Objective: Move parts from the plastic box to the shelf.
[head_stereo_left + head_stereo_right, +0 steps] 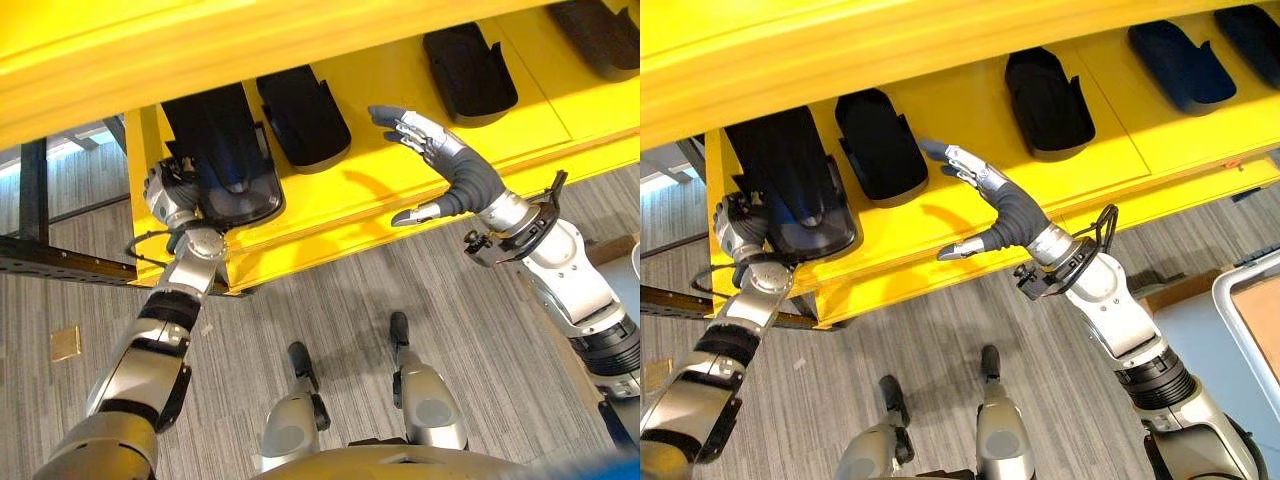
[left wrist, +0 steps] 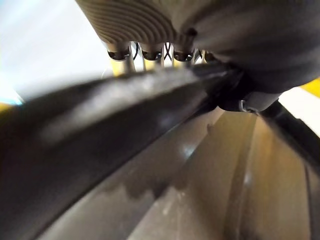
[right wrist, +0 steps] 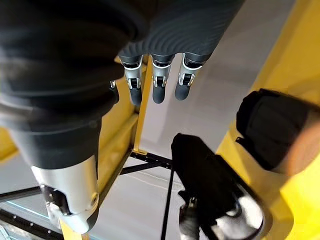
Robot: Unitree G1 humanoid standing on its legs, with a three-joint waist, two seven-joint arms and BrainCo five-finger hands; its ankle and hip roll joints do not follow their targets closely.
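yellow shelf edge: left hand gripping black part, right hand fingers spread, empty

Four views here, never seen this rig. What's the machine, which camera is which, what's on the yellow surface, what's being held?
It is a humanoid robot with two arms. Two pictures come from a stereo camera on its head looking down; the other two come from cameras on each wrist. The yellow shelf carries several black parts lying apart in a row. The left hand is at the near end of one more black part at the shelf's left end; its fingers grip it. The right hand hovers open above the shelf, holding nothing.
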